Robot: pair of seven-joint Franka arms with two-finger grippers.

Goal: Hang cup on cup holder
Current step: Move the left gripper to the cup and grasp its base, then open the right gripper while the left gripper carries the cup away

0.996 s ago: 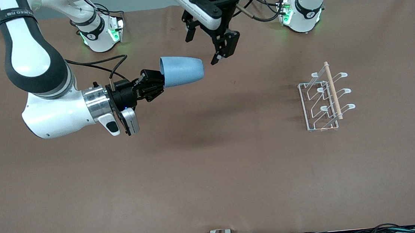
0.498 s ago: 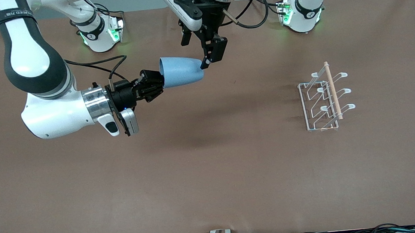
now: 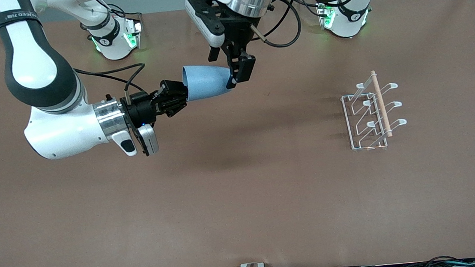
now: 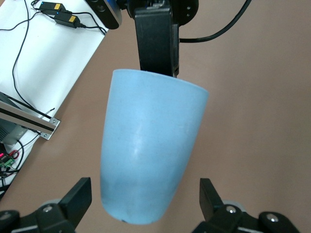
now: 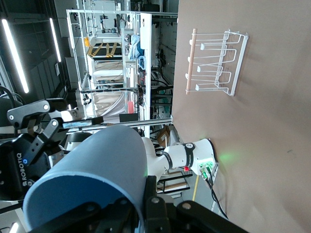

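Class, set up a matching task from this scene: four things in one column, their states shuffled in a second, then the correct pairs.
Things:
1. cup
2. cup holder
3. left gripper
4. right gripper

States:
A. open around the cup's base
B. stands on the table, prongs bare
C. shut on the cup's rim
D. held sideways in the air

Pairs: 1-D, 2-B, 3-A, 4-C

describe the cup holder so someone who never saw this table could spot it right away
On the brown table, look toward the left arm's end, well away from the two grippers and the light-blue cup held in the air between them. There stands alone a white wire cup holder with a rectangular base and upward-angled looped prongs. A light wooden rod along its top marks it out.
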